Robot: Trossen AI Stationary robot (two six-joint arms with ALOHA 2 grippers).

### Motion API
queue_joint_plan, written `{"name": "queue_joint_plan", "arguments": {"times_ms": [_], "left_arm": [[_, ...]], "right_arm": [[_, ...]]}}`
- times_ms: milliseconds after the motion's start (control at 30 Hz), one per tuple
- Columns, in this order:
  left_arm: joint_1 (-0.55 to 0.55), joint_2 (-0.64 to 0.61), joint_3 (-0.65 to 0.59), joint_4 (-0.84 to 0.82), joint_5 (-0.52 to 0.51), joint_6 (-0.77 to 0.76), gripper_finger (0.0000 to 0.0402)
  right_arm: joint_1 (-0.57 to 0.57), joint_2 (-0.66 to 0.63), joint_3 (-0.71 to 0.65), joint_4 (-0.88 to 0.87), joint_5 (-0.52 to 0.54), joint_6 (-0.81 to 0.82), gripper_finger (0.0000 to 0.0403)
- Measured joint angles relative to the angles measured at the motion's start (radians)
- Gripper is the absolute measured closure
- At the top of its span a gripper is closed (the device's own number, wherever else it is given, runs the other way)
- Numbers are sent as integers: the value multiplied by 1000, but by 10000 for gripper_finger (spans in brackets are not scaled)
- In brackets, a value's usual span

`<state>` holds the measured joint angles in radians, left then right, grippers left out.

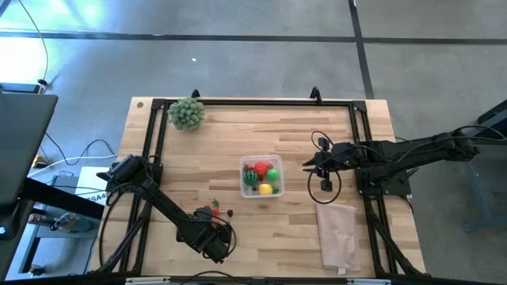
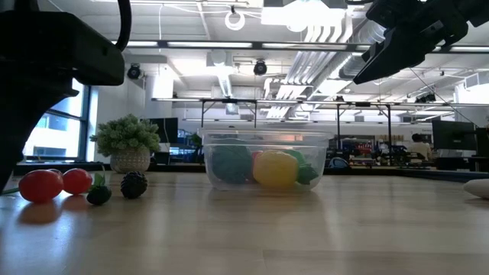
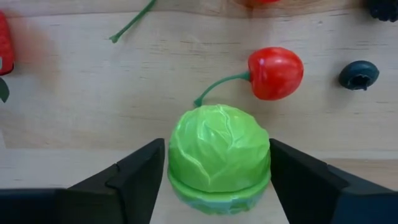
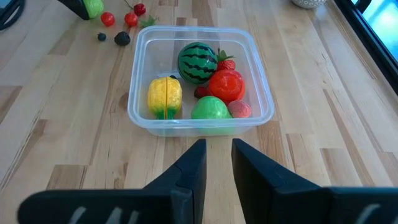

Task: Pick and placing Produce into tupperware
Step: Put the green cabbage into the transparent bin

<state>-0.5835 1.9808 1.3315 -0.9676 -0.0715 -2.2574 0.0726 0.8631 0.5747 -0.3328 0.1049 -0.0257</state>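
The clear tupperware (image 4: pixel 200 121) stands mid-table (image 1: pixel 261 176) and holds several toys: a dark-striped green ball (image 4: pixel 198 62), a yellow piece (image 4: pixel 165 96), a red tomato (image 4: pixel 227 85) and a green piece (image 4: pixel 210 109). Loose produce lies on the wood to its left: a red cherry (image 3: pixel 275 73) with a green stem, a dark berry (image 3: pixel 359 74), and more red pieces (image 2: pixel 42 186). My left gripper (image 3: pixel 217 171) is near the table's near edge (image 1: pixel 212 237), closing on a green cabbage toy (image 3: pixel 217 155). My right gripper (image 4: pixel 219 162) hovers right of the tupperware, open by a narrow gap, with nothing in it. My left gripper has the green cabbage between its two fingers (image 3: pixel 146 171), one on each side of its round body (image 3: pixel 177 162). The cabbage sits upright between them, leafy dome toward the camera. I cannot tell whether its base is on the wood or off it.
A bushy pale-green plant in a pot (image 1: pixel 186 112) stands at the far left corner. A folded beige cloth (image 1: pixel 337 233) lies near the right front. A black frame (image 1: pixel 253 103) rims the work area. Bare wood shows between the tupperware and the cloth.
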Motion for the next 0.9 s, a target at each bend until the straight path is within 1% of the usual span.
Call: {"name": "queue_joint_plan", "arguments": {"times_ms": [367, 900], "left_arm": [[0, 0, 0, -1, 3, 0, 168], [0, 0, 0, -2, 3, 0, 171]], "right_arm": [[0, 0, 0, 0, 0, 0, 336], [0, 0, 0, 0, 0, 0, 336]]}}
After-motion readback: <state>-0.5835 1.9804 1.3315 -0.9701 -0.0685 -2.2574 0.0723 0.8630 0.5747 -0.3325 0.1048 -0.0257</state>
